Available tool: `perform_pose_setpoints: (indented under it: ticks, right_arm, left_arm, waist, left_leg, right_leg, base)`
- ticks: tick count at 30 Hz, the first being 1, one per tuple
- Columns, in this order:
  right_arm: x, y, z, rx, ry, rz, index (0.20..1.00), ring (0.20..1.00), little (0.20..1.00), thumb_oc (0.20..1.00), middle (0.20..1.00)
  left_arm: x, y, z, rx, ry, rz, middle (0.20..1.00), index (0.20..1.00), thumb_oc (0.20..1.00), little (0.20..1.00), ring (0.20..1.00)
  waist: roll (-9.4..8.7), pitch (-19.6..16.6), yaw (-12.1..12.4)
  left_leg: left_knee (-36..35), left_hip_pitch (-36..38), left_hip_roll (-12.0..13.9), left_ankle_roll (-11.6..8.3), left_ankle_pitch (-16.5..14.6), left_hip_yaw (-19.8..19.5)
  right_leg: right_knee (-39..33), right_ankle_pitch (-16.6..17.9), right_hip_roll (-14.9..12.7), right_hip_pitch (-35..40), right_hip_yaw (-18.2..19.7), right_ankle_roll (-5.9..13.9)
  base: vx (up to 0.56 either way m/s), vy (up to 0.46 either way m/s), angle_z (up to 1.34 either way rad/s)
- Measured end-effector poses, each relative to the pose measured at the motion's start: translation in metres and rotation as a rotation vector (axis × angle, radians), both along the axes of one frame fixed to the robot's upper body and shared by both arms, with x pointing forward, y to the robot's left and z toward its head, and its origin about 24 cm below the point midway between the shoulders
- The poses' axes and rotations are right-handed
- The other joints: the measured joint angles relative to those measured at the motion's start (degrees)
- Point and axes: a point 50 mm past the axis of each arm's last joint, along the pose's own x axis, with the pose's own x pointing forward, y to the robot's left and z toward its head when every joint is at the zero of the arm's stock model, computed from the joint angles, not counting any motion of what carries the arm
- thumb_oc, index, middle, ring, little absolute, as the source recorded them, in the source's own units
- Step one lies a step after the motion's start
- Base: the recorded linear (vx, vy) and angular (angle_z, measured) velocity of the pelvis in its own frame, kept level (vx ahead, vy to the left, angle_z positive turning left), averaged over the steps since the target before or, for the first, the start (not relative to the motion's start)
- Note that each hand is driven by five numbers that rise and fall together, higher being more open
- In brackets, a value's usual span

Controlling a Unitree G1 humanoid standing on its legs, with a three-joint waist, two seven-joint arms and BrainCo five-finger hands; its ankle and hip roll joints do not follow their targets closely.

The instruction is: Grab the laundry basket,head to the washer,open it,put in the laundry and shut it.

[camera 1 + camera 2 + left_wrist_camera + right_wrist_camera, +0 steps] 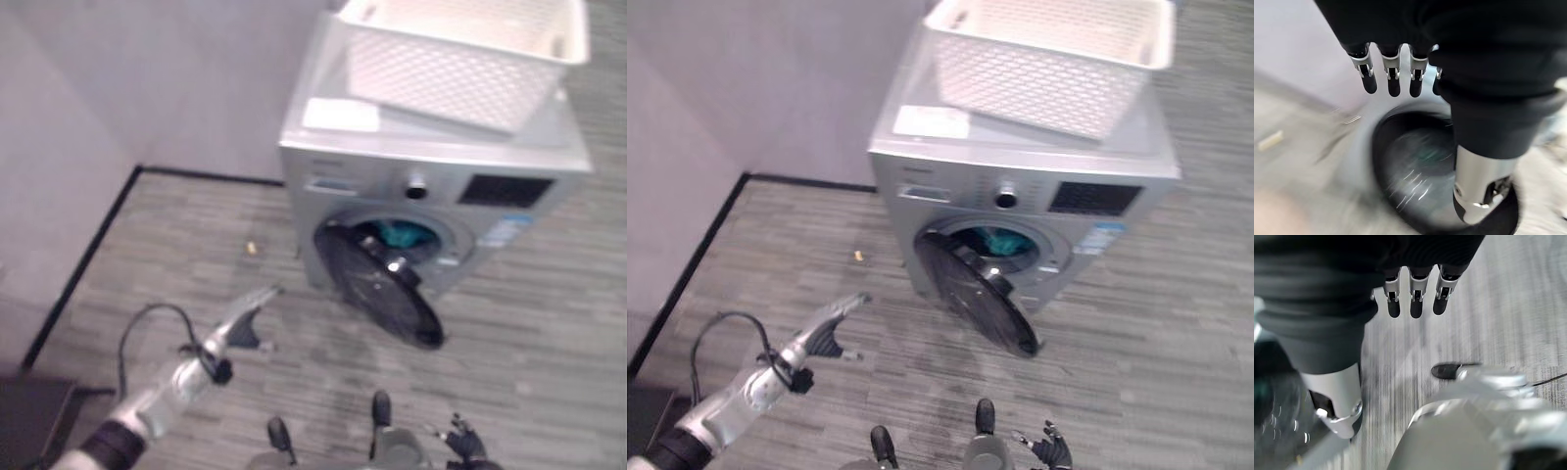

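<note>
One teal garment (400, 235) inside washer (1019, 186)

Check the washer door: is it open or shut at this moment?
Open. The washer door hangs swung out from the drum opening, with teal laundry visible inside.

laundry basket (460, 54) cut off at top edge, washer door (1425, 171) blurred

Small scrap (252, 249) on floor (196, 235) (near wall (59, 147)).
</note>
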Motion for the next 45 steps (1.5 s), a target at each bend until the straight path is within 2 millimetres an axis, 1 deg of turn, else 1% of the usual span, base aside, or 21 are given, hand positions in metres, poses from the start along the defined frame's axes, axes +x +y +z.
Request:
perform_pose_setpoints:
  ticks: [2, 5, 8, 12, 14, 15, 18, 19, 24, 25, 26, 30, 31, 32, 34, 35, 36, 37, 39, 40, 45]
  right_arm:
    - [0.001, 0.002, -0.001, 0.010, 0.002, 0.003, 1.000, 1.000, 1.000, 1.000, 1.000]
    - [0.005, 0.006, -0.001, 0.032, 0.004, -0.011, 1.000, 1.000, 1.000, 1.000, 1.000]
    - [0.006, 0.014, -0.003, 0.047, 0.005, -0.003, 1.000, 1.000, 1.000, 1.000, 1.000]
    - [0.006, 0.012, -0.003, 0.025, 0.016, -0.006, 1.000, 1.000, 1.000, 1.000, 1.000]
    - [0.010, 0.014, -0.002, 0.027, 0.008, 0.001, 1.000, 1.000, 1.000, 1.000, 1.000]
    - [0.012, 0.015, -0.002, 0.026, -0.002, 0.008, 1.000, 1.000, 1.000, 1.000, 1.000]
    - [0.016, 0.012, 0.000, 0.025, -0.012, 0.000, 1.000, 1.000, 1.000, 1.000, 1.000]
    - [0.017, 0.006, 0.001, 0.011, -0.014, -0.006, 1.000, 1.000, 1.000, 1.000, 1.000]
    - [0.024, -0.001, 0.006, -0.005, -0.045, 0.002, 1.000, 1.000, 1.000, 1.000, 1.000]
    - [0.030, -0.003, 0.011, -0.011, -0.077, 0.012, 1.000, 1.000, 1.000, 1.000, 1.000]
    - [0.030, -0.008, 0.013, -0.023, -0.083, 0.013, 1.000, 1.000, 1.000, 1.000, 1.000]
    - [0.034, -0.011, 0.017, -0.028, -0.105, 0.023, 1.000, 1.000, 1.000, 1.000, 1.000]
    - [0.037, -0.013, 0.020, -0.034, -0.124, 0.030, 1.000, 1.000, 1.000, 1.000, 1.000]
    - [0.039, -0.014, 0.022, -0.036, -0.131, 0.035, 1.000, 1.000, 1.000, 1.000, 1.000]
    - [0.046, -0.012, 0.029, -0.026, -0.185, 0.043, 1.000, 1.000, 1.000, 1.000, 1.000]
    - [0.051, -0.010, 0.033, -0.013, -0.229, 0.050, 1.000, 1.000, 1.000, 1.000, 1.000]
    - [0.051, -0.010, 0.033, -0.013, -0.229, 0.050, 1.000, 1.000, 1.000, 1.000, 1.000]
    - [0.058, -0.008, 0.039, 0.006, -0.273, 0.056, 1.000, 1.000, 1.000, 1.000, 1.000]
    - [0.060, -0.008, 0.041, 0.010, -0.286, 0.063, 1.000, 1.000, 1.000, 1.000, 1.000]
    - [0.061, -0.005, 0.044, 0.019, -0.303, 0.081, 1.000, 1.000, 1.000, 1.000, 1.000]
    - [0.070, 0.000, 0.051, 0.024, -0.358, 0.098, 1.000, 1.000, 1.000, 1.000, 1.000]
  left_arm:
    - [-0.011, -0.005, -0.026, -0.037, 0.150, 0.073, 1.000, 1.000, 1.000, 1.000, 1.000]
    - [0.001, -0.030, -0.038, 0.009, 0.200, -0.014, 1.000, 1.000, 1.000, 1.000, 1.000]
    - [0.025, -0.072, -0.027, 0.042, 0.126, -0.171, 1.000, 1.000, 1.000, 1.000, 1.000]
    - [0.055, -0.115, -0.026, 0.167, 0.060, -0.277, 1.000, 1.000, 1.000, 1.000, 1.000]
    - [0.061, -0.132, -0.030, 0.255, 0.048, -0.326, 1.000, 1.000, 1.000, 1.000, 1.000]
    - [0.061, -0.145, -0.031, 0.297, 0.027, -0.372, 1.000, 1.000, 1.000, 1.000, 1.000]
    - [0.065, -0.159, -0.027, 0.380, -0.018, -0.446, 1.000, 1.000, 1.000, 1.000, 1.000]
    - [0.066, -0.168, -0.023, 0.394, -0.044, -0.477, 1.000, 1.000, 1.000, 1.000, 1.000]
    - [0.075, -0.165, -0.019, 0.467, -0.067, -0.482, 1.000, 1.000, 1.000, 1.000, 1.000]
    - [0.088, -0.156, -0.010, 0.516, -0.101, -0.465, 1.000, 1.000, 1.000, 1.000, 1.000]
    - [0.103, -0.151, 0.005, 0.546, -0.150, -0.447, 1.000, 1.000, 1.000, 1.000, 1.000]
    - [0.136, -0.145, 0.047, 0.605, -0.271, -0.413, 1.000, 1.000, 1.000, 1.000, 1.000]
    - [0.151, -0.144, 0.072, 0.630, -0.319, -0.407, 1.000, 1.000, 1.000, 1.000, 1.000]
    - [0.154, -0.141, 0.077, 0.620, -0.326, -0.387, 1.000, 1.000, 1.000, 1.000, 1.000]
    - [0.169, -0.128, 0.100, 0.621, -0.370, -0.321, 1.000, 1.000, 1.000, 1.000, 1.000]
    - [0.181, -0.113, 0.125, 0.625, -0.419, -0.256, 1.000, 1.000, 1.000, 1.000, 1.000]
    - [0.181, -0.113, 0.125, 0.625, -0.419, -0.256, 1.000, 1.000, 1.000, 1.000, 1.000]
    - [0.193, -0.090, 0.151, 0.689, -0.464, -0.199, 1.000, 1.000, 1.000, 1.000, 1.000]
    - [0.202, -0.071, 0.172, 0.716, -0.502, -0.117, 1.000, 1.000, 1.000, 1.000, 1.000]
    - [0.206, -0.061, 0.193, 0.727, -0.558, -0.062, 1.000, 1.000, 1.000, 1.000, 1.000]
    - [0.204, -0.080, 0.189, 0.678, -0.588, -0.090, 1.000, 1.000, 1.000, 1.000, 1.000]
  waist:
    - [-1.50, -0.13, 0.32]
    - [-3.13, -0.63, 0.35]
    - [-4.07, -1.06, -1.50]
    - [-3.63, -0.85, -4.07]
    - [-3.56, -0.56, -5.42]
    - [-3.47, -0.25, -7.14]
    - [-3.43, 0.87, -7.95]
    - [-3.62, 2.17, -9.71]
    - [-4.38, 4.06, -11.08]
    - [-4.92, 4.67, -11.73]
    - [-5.15, 5.54, -13.38]
    - [-5.80, 6.54, -14.41]
    - [-5.62, 6.46, -14.63]
    - [-5.60, 6.57, -14.77]
    - [-5.84, 6.62, -15.12]
    - [-6.23, 6.78, -15.71]
    - [-6.23, 6.78, -15.71]
    - [-6.50, 6.76, -16.93]
    - [-6.52, 6.77, -17.24]
    - [-6.51, 6.73, -17.52]
    - [-6.58, 6.77, -16.90]
  left_leg:
    - [0.10, -1.27, -0.45, 0.44, 1.05, -2.66]
    - [0.11, -2.16, -0.91, 0.74, 1.42, -3.66]
    - [0.10, -2.91, -1.14, 0.88, 1.69, -3.19]
    - [0.11, -3.31, -1.17, 0.94, 1.79, -1.80]
    - [0.10, -3.45, -1.05, 0.91, 1.74, -0.53]
    - [0.10, -4.30, -0.99, 0.89, 1.74, 0.31]
    - [0.11, -5.45, -0.93, 0.93, 1.77, 2.15]
    - [0.11, -5.35, -0.84, 0.92, 1.74, 3.03]
    - [0.10, -6.44, -0.47, 0.75, 1.55, 5.99]
    - [0.09, -6.87, -0.24, 0.58, 1.42, 8.00]
    - [0.10, -7.26, -0.17, 0.56, 1.42, 8.45]
    - [0.09, -7.41, 0.41, 0.10, 1.11, 10.12]
    - [0.07, -8.26, 0.48, 0.10, 1.10, 10.27]
    - [0.08, -8.48, 0.51, 0.10, 1.11, 10.39]
    - [0.10, -9.72, 0.64, 0.01, 1.21, 10.72]
    - [0.11, -10.65, 0.68, -0.15, 1.35, 11.00]
    - [0.11, -10.65, 0.68, -0.15, 1.35, 11.00]
    - [0.10, -11.84, 0.72, -0.21, 1.40, 11.43]
    - [0.10, -12.86, 0.77, -0.20, 1.44, 11.64]
    - [0.09, -14.39, 0.93, -0.25, 1.71, 11.37]
    - [0.11, -15.53, 1.24, -0.26, 2.08, 9.75]
  right_leg:
    - [0.00, -0.18, -0.49, 0.52, -2.53, 0.08]
    - [-0.01, -0.13, -0.90, 0.05, -3.07, 0.12]
    - [-0.02, 0.33, -1.05, -1.13, -2.30, 0.16]
    - [-0.01, 0.92, -1.01, -2.49, -0.83, 0.07]
    - [0.00, 1.02, -0.95, -3.56, 0.41, 0.00]
    - [0.00, 1.18, -0.81, -4.91, 1.09, 0.09]
    - [0.02, 2.40, -0.63, -7.27, 2.57, -0.12]
    - [0.01, 2.51, -0.42, -7.77, 3.74, -0.12]
    - [-0.01, 2.54, 0.36, -10.85, 6.86, 0.06]
    - [0.00, 3.16, 0.70, -12.49, 8.43, 0.06]
    - [0.00, 3.64, 0.97, -13.23, 8.85, -0.42]
    - [-0.06, 3.78, 1.55, -14.33, 10.31, -0.22]
    - [-0.04, 4.11, 1.63, -15.20, 10.64, -0.54]
    - [-0.03, 4.15, 1.69, -15.52, 10.75, -0.58]
    - [-0.02, 4.52, 1.96, -16.97, 11.09, -0.77]
    - [-0.02, 4.80, 2.07, -18.14, 11.36, -1.01]
    - [-0.02, 4.80, 2.07, -18.14, 11.36, -1.01]
    - [-0.02, 5.07, 2.10, -19.57, 11.68, -1.08]
    - [-0.01, 5.15, 2.06, -20.71, 11.97, -1.12]
    - [-0.01, 5.24, 2.06, -22.04, 11.67, -1.18]
    - [0.00, 5.28, 2.04, -22.10, 9.80, -1.25]
  base:
    - [-0.04, 0.001, 0.60]
    - [-0.04, -0.001, 0.21]
    - [-0.03, 0.008, -0.10]
    - [-0.06, 0.013, -0.20]
    - [-0.08, 0.007, -0.31]
    - [-0.08, -0.002, -0.36]
    - [-0.03, -0.008, -0.36]
    - [-0.05, -0.013, -0.34]
    - [-0.02, -0.023, -0.35]
    - [0.00, -0.047, -0.59]
    - [0.08, -0.011, -0.53]
    - [0.03, -0.041, -0.20]
    - [-0.03, -0.071, -0.13]
    - [-0.03, -0.104, -0.10]
    - [-0.02, -0.071, -0.09]
    - [-0.02, -0.060, -0.07]
    - [-0.02, -0.082, -0.12]
    - [-0.03, -0.051, -0.11]
    - [-0.03, -0.071, -0.07]
    - [0.00, -0.054, 0.07]
    - [0.01, -0.014, 0.16]
